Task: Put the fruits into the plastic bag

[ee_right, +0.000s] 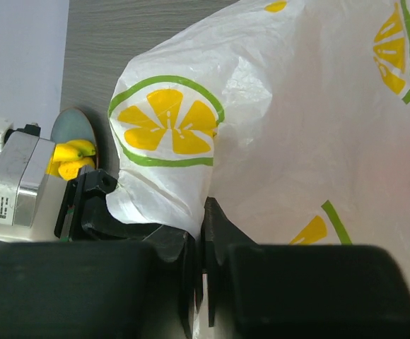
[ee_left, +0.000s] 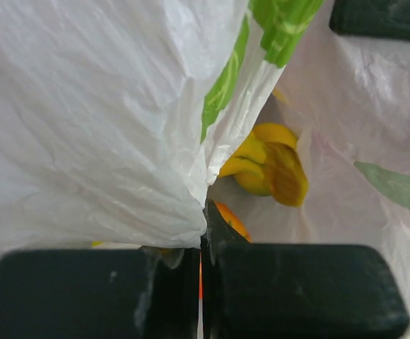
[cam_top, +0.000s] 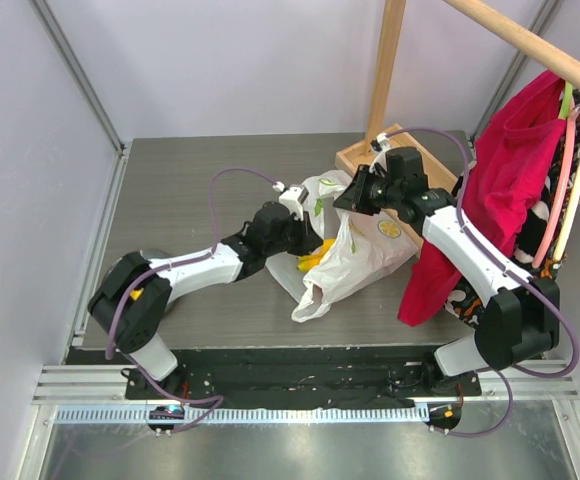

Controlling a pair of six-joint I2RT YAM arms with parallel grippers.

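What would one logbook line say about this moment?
left gripper: shut on plastic bag | right gripper: slightly open at plastic bag's edge | bananas: beside left gripper, whether bagged unclear

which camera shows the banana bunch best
Left wrist: the banana bunch is close and large, framed by the plastic bag. Top view shows a small yellow patch; right wrist, none of the bunch.

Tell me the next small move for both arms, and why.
Probably close the right gripper, then raise both grippers a little, together. The left gripper is shut on a fold of the plastic bag; the right gripper is slightly open at the bag's edge. The banana bunch lies just inside the bag's mouth, close to its edge in the top view. Lifting the rim should let the bunch slide deeper rather than spill out.
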